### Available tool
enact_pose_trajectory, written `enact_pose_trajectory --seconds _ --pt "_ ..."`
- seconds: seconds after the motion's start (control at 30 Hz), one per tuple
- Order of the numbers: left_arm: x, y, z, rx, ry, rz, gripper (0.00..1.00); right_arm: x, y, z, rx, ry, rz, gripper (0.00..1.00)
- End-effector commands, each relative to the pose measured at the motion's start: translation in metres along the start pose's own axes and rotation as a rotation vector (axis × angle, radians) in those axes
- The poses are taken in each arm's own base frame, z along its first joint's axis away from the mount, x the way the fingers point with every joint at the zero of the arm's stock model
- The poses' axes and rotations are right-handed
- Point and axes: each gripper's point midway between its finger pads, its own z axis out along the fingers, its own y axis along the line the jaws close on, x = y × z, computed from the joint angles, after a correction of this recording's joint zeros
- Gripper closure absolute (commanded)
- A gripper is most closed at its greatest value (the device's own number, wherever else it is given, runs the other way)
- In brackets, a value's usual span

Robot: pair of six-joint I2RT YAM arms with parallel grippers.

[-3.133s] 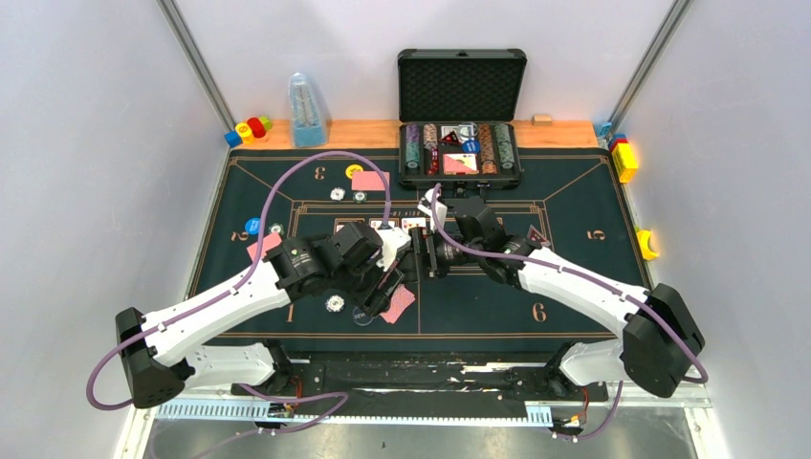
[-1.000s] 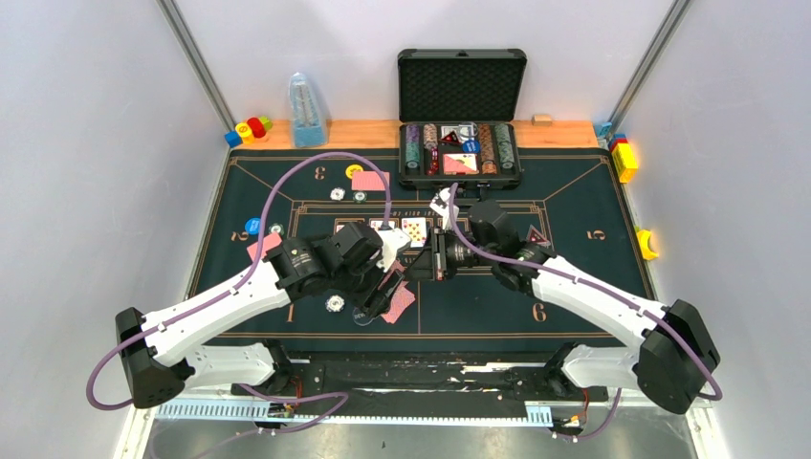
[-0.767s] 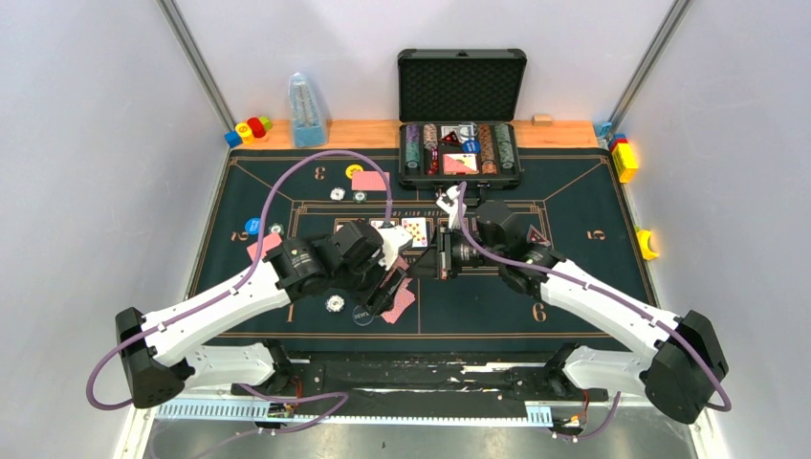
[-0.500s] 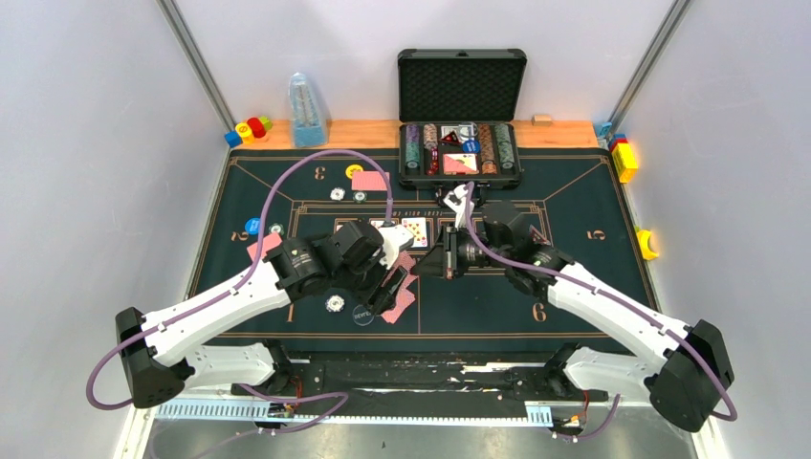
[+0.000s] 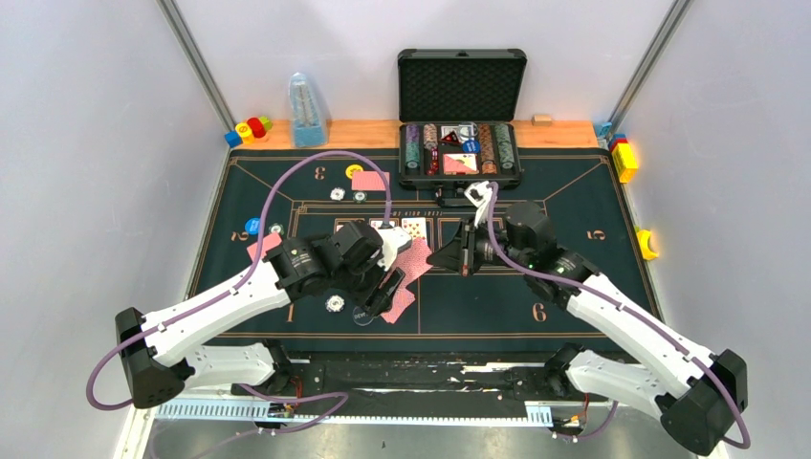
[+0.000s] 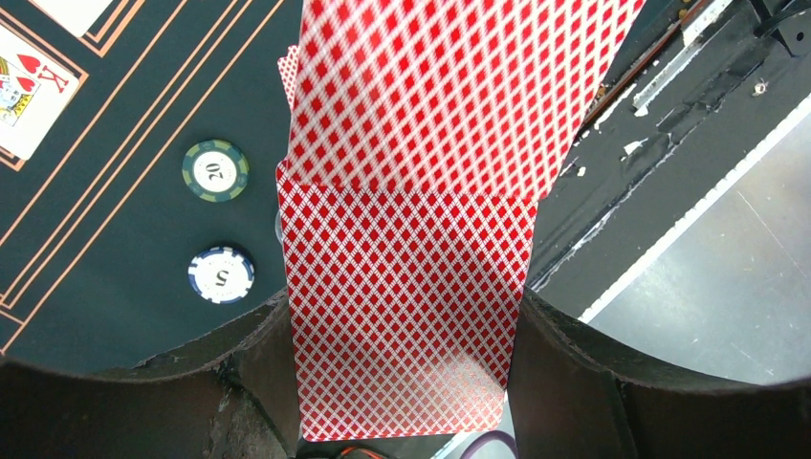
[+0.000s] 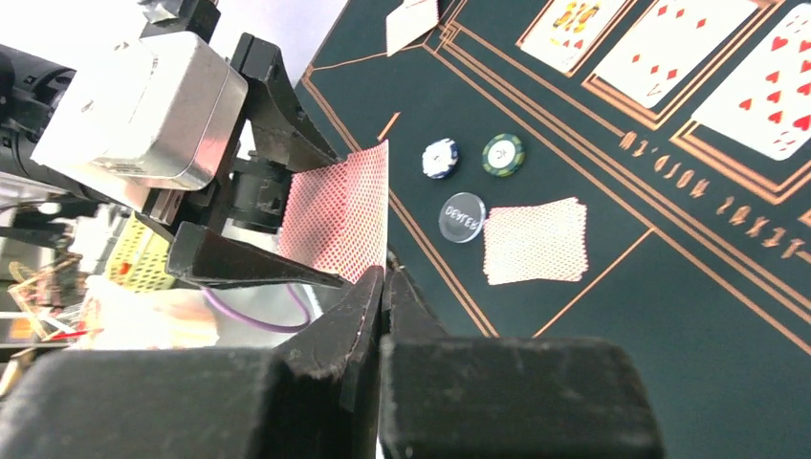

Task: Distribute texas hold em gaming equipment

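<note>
Red diamond-backed playing card (image 5: 414,256) sits pinched at its 3 o'clock edge by the right gripper (image 7: 383,280), while the left gripper (image 6: 405,320) clamps the matching red-backed deck (image 6: 402,273).

Green poker mat (image 5: 574,277) with gold lines.
Open black case (image 5: 461,91) at its far edge; face-up cards (image 5: 414,228) mid-mat; red-backed cards (image 7: 534,241), chips (image 6: 215,170) and dealer button (image 7: 464,218) nearer.

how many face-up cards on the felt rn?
3, side by side on the felt: a face card, a diamonds card, a hearts card. The left arm may hide more.
</note>
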Motion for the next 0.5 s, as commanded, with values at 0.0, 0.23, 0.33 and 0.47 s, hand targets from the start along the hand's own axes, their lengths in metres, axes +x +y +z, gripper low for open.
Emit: enact_pose_trajectory --seconds 0.0,0.23,0.33,0.47 --pt "-0.008 0.000 -0.008 -0.002 -0.047 0.010 1.00 -0.023 -0.003 -0.016 0.045 -0.085 -0.217 1.00" --pt "-0.008 0.002 -0.010 -0.011 -0.054 0.008 1.00 -0.035 -0.053 -0.033 0.154 -0.064 -0.498 1.00" --pt "-0.008 0.002 -0.010 -0.012 -0.056 0.006 1.00 -0.042 -0.078 -0.039 0.165 -0.022 -0.585 1.00" --pt "-0.009 0.001 -0.010 -0.007 -0.055 0.007 1.00 -0.014 -0.108 -0.033 0.036 0.191 -0.844 1.00"
